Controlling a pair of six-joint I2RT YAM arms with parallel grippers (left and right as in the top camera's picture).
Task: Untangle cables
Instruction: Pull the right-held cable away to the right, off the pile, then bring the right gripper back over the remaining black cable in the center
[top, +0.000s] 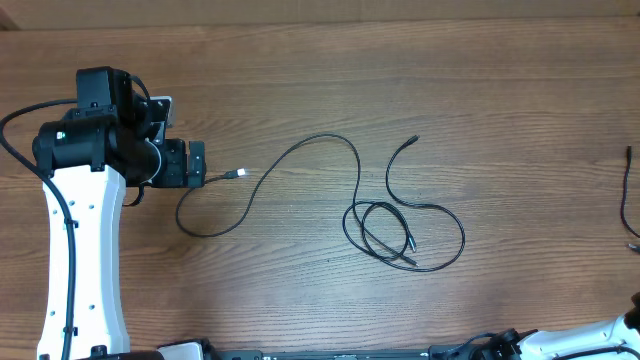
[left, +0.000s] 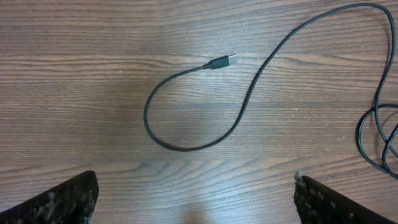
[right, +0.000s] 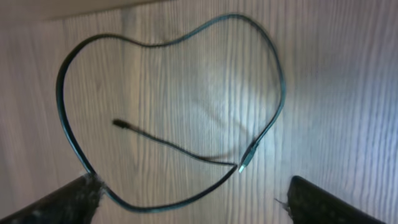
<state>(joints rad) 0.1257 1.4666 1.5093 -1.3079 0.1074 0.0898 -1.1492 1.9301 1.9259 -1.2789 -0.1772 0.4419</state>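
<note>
Left claw (left: 196, 205): spread wide, holding nothing.
USB plug (left: 230, 60): lying just ahead of the left claw, clear of it, its cord curling back in a loop.
Knotted cables (top: 385, 235): well beyond that claw, loops overlapping.
Right claw (right: 189, 202): wide apart, empty.
Looped cable (right: 278, 93): lying ahead of the right claw, one bend close beside it.

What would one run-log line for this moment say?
left pincer: open, near USB plug | right pincer: open, over cable loop | middle cables: overlapping, untouched
</note>
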